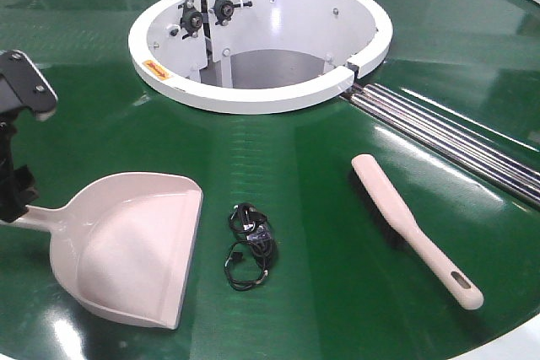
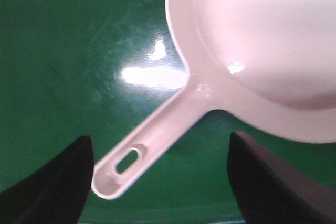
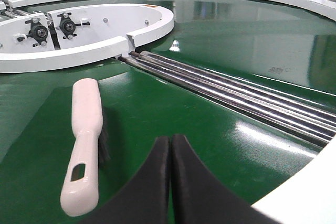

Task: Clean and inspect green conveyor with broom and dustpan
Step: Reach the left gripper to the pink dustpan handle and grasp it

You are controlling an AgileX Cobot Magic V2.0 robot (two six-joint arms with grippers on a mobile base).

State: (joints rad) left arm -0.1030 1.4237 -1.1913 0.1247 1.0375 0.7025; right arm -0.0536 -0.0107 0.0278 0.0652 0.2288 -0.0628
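Note:
The pale beige dustpan (image 1: 126, 242) lies on the green conveyor (image 1: 337, 292) at the front left, its handle pointing left. My left gripper (image 2: 160, 184) is open, its dark fingers (image 2: 47, 190) standing wide on either side of the slotted handle end (image 2: 123, 166) without touching it; the front view shows it at the left edge (image 1: 15, 198). The beige broom (image 1: 413, 229) lies at the front right, bristles down. In the right wrist view the broom (image 3: 86, 135) is just left of my right gripper (image 3: 170, 139), which is shut with nothing between its fingers.
A small tangle of black cable (image 1: 251, 246) lies between dustpan and broom. The white hub ring (image 1: 261, 94) stands behind them, and silver rails (image 1: 456, 141) run from it to the right. The white outer rim (image 3: 304, 182) is close on my right.

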